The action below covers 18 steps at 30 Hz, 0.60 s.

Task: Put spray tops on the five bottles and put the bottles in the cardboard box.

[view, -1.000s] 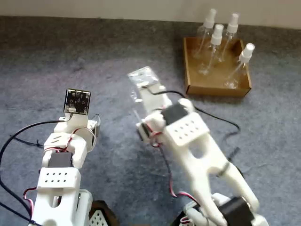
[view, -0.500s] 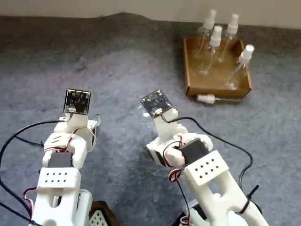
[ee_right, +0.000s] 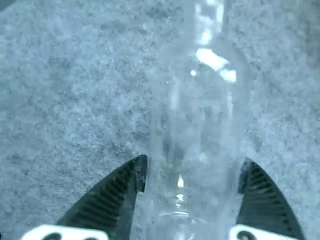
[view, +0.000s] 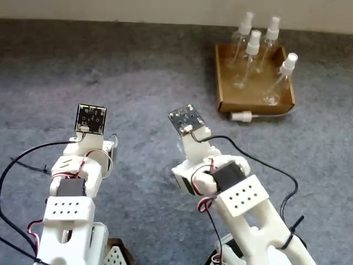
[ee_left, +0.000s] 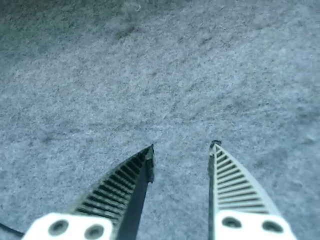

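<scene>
Well beyond the right jaws: box (view: pixel 253 105), with four capped bottles (view: pixel 253 55) upright inside. Right gripper (ee_right: pixel 193 161) open over a clear bottle (ee_right: pixel 200 115). Left gripper (ee_left: pixel 182 146) spread open over carpet (ee_left: pixel 150 75). Just outside the box, far from both jaws: loose top (view: pixel 241 116).

I could read no text, number or label. The box (view: pixel 255 104) and the bottles (view: pixel 248 61) inside it showed me plain faces. Any marking on the camera boards (view: pixel 91 118) nearer than the box was too small to make out.
</scene>
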Each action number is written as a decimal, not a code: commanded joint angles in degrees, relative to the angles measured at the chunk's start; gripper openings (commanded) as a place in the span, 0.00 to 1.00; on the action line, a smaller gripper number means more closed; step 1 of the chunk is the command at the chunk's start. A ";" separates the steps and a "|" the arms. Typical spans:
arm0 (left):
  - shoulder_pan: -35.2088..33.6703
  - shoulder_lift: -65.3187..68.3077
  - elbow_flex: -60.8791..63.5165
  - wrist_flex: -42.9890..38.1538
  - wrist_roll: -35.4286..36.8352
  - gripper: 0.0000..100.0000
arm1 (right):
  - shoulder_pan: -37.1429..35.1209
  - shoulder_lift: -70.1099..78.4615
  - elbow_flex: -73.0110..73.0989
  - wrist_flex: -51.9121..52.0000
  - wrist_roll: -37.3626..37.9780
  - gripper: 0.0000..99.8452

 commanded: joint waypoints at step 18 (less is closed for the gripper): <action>5.05 -0.31 -1.54 2.29 -0.44 0.18 | 6.64 25.54 -13.23 -1.45 -2.46 0.30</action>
